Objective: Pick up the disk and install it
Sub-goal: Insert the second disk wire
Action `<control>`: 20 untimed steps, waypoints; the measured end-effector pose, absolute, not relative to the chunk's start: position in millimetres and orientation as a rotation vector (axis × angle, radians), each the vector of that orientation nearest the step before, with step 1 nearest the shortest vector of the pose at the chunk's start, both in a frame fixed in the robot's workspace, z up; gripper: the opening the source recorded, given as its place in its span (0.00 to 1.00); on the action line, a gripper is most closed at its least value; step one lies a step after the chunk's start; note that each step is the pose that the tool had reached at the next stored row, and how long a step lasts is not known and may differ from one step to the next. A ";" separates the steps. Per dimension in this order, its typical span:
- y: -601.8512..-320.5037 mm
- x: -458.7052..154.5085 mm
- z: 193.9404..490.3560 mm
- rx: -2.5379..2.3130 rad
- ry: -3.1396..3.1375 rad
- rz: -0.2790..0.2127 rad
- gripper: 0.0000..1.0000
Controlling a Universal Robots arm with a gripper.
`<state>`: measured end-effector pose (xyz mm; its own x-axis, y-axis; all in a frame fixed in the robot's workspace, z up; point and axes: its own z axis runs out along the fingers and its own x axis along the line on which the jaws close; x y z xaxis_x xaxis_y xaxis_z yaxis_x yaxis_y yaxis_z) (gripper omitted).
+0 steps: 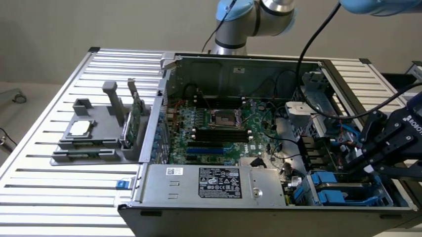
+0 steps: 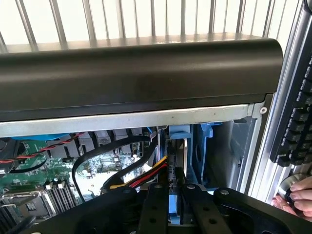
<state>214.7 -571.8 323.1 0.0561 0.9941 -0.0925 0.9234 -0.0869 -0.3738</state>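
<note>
- We see the black gripper (image 1: 369, 165) low at the open computer case (image 1: 244, 61), at the exterior view's right, its fingers (image 1: 379, 143) angled down into the drive bay corner.
- In the wrist view the gripper (image 2: 176, 197) has its two fingers (image 2: 155, 204) drawn close together on a thin upright edge, blue and silver, which we take for the disk (image 2: 179, 156) in its blue carrier; the grip looks clenched on it, though the contact itself is partly hidden by the fingers.
- Just under and beside the hand in the exterior view sit blue plastic drive carriers (image 1: 333, 190) in the bay, so the disk stands at the bay and close against its blue rails.
- A bundle of black, red and yellow cables (image 2: 139, 175) runs just beside the fingers, on the motherboard side.
- The green motherboard (image 1: 218, 128) lies well apart from the hand, across the case floor.
- The case's dark rim (image 2: 136, 73) spans above the hand in the wrist view, with the slatted table (image 1: 53, 182) beyond it.
- Room is tight: a bay wall on one side, cables on the other.
- A person's fingers (image 2: 297, 197) rest on a knob by a keyboard (image 2: 297, 122), outside the case wall.
- A grey holder (image 1: 92, 136) with a small chip and a green card stands on the table, far from the hand.
</note>
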 end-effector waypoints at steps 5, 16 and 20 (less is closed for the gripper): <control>-571.9 215.5 321.1 -2.111 -1.961 0.487 0.17; -572.0 218.5 319.8 -2.097 -1.949 0.508 0.17; -572.3 220.3 319.0 -2.091 -1.943 0.518 0.17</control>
<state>220.3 -572.3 319.0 0.0526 0.9942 -0.0938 0.9091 -0.0865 -0.4075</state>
